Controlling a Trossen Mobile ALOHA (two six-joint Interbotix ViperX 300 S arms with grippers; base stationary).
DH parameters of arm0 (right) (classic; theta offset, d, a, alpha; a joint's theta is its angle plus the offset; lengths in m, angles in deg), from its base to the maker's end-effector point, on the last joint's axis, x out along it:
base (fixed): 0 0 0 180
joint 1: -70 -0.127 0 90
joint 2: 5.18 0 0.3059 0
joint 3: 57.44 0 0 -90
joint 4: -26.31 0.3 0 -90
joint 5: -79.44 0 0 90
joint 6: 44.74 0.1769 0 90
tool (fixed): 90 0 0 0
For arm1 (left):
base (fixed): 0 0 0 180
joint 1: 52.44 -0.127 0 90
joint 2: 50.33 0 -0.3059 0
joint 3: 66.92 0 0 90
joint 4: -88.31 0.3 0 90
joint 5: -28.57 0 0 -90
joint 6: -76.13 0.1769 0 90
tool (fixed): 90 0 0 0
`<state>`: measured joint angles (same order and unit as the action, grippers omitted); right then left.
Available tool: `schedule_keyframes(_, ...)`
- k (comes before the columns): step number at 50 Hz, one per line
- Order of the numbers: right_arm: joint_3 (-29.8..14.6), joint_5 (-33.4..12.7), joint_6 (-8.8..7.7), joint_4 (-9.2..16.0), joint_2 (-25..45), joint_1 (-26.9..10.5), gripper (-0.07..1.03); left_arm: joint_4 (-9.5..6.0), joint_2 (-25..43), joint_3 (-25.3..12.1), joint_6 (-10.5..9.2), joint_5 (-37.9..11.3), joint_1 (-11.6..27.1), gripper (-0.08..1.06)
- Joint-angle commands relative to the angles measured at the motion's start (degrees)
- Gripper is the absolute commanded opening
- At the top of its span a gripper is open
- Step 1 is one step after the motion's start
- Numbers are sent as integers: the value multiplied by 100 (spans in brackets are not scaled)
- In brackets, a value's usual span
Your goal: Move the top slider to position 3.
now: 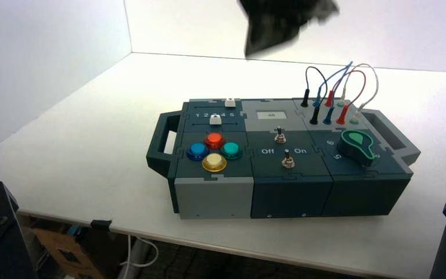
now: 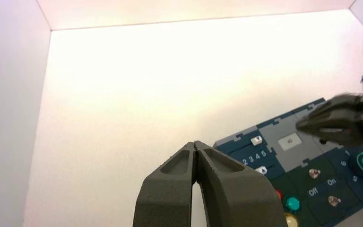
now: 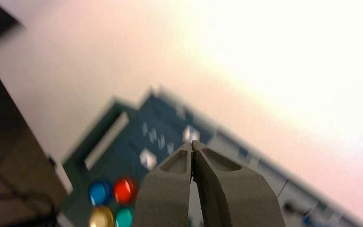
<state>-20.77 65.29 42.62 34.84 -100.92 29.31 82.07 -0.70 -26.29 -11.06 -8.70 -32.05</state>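
Fingers are sitting closed on nothing on the right gripper [image 3: 193,143], which is hanging above the box, toward upper centre in the high view. The left gripper [image 2: 194,144] is waiting shut over the table, off the box's left side. The top slider [image 1: 230,103] is sitting just above centre of that frame, by the 5, so it's needing to go left to position 3 [image 2: 251,159]. I'm guessing light, smallish, maybe slick hard plastic; I'd be pinching its sides low down, or nudging its flank gently.

Buttons [image 1: 214,162] seem to lie before the sliders [image 1: 215,120].
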Motion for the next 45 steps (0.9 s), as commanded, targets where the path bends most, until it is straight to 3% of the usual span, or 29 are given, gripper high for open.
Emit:
schedule_keyframes(1, -132, 316, -35, -211, -633, -44, -2, -9, 9, -141, -18, 62, -9, -3)
schedule_keyframes(7, -132, 396, 0, -422, -1354, -35, -2, -18, -26, -246, -18, -26, -9, -3)
schedule_keyframes(17, 105, -97, 35, -422, -2435, 26, -2, -79, -246, -413, -26, -211, -9, -3)
schedule_keyframes(23, 378, -281, 79, -413, -2918, 325, -2, -79, -316, -404, -35, -211, -9, -3)
schedule_keyframes(29, 492, -299, 141, -360, -3067, 580, -2, -79, -316, -413, -88, -211, -9, -3)
schedule_keyframes(45, 686, -659, 149, -79, -2417, 554, -2, -88, -123, -431, -193, -149, -9, -3)
